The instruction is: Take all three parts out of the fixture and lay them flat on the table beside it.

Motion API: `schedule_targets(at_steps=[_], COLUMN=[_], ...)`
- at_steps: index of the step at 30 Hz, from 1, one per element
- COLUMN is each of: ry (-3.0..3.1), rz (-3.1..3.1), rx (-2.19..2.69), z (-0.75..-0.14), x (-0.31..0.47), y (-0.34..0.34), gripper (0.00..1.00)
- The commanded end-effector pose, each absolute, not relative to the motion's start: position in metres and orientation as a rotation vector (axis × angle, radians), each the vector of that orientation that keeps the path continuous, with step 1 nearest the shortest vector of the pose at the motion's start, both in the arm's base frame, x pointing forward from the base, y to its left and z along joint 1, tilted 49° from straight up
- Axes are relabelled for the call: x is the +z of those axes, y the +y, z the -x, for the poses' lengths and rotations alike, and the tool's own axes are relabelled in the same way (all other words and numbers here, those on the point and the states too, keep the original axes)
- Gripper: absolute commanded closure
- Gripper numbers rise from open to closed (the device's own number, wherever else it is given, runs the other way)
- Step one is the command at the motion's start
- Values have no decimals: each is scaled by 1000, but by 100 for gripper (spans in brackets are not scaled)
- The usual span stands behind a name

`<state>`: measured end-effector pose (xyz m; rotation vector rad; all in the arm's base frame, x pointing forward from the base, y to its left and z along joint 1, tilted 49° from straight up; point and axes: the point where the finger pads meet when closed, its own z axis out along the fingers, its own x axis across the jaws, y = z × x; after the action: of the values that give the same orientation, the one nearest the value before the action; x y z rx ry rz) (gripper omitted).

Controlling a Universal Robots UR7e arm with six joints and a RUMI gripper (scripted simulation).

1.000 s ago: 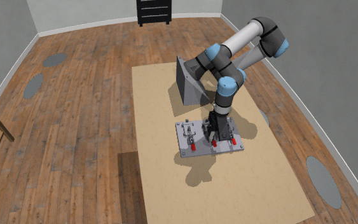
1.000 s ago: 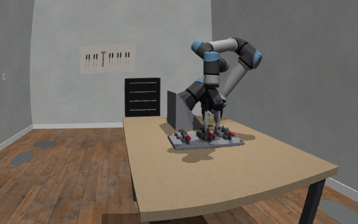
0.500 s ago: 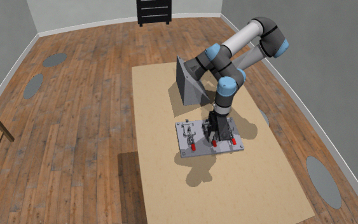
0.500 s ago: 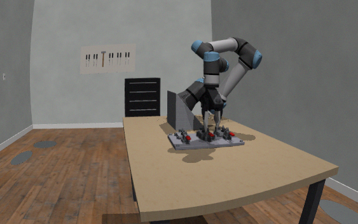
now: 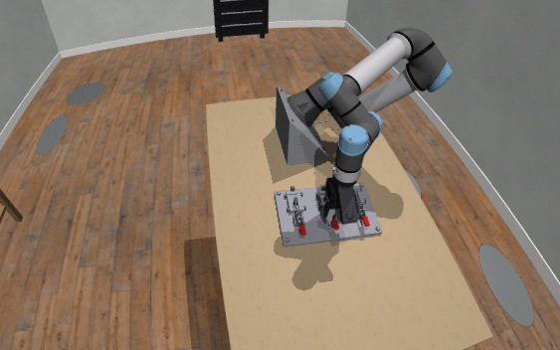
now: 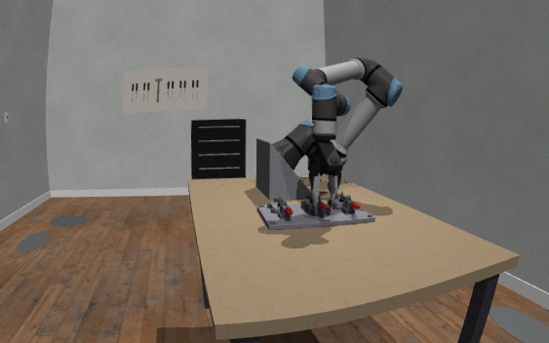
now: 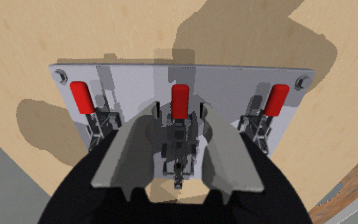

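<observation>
The grey fixture plate [image 5: 323,219] lies on the wooden table and carries three toggle clamps with red handles. In the wrist view they stand in a row: left clamp [image 7: 82,97], middle clamp [image 7: 180,100], right clamp [image 7: 276,99]. The parts under the clamps are small and grey, and I cannot make them out singly. My gripper [image 7: 179,103] points straight down over the plate, its fingers partly open and straddling the middle clamp's mechanism. The fingers hold nothing. In the exterior view the fingertips [image 6: 324,205] reach down to clamp height on the fixture [image 6: 316,216].
A tall grey wedge-shaped block [image 5: 294,131] stands on the table just behind the fixture, close to my arm's base. Bare table top lies in front of and to the left of the plate. A black drawer cabinet [image 6: 218,148] stands at the far wall.
</observation>
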<state>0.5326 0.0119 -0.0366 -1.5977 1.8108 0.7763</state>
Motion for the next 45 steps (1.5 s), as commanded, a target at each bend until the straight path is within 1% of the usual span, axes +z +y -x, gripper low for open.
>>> schedule_targets(at_steps=[1, 22, 23, 45], ry=[1811, 1811, 1811, 1811], rz=[1597, 1597, 1597, 1597], rx=[774, 774, 774, 774], z=[-533, -534, -534, -534], x=[-41, -43, -43, -43], y=[16, 19, 19, 19], gripper=[72, 72, 100, 100])
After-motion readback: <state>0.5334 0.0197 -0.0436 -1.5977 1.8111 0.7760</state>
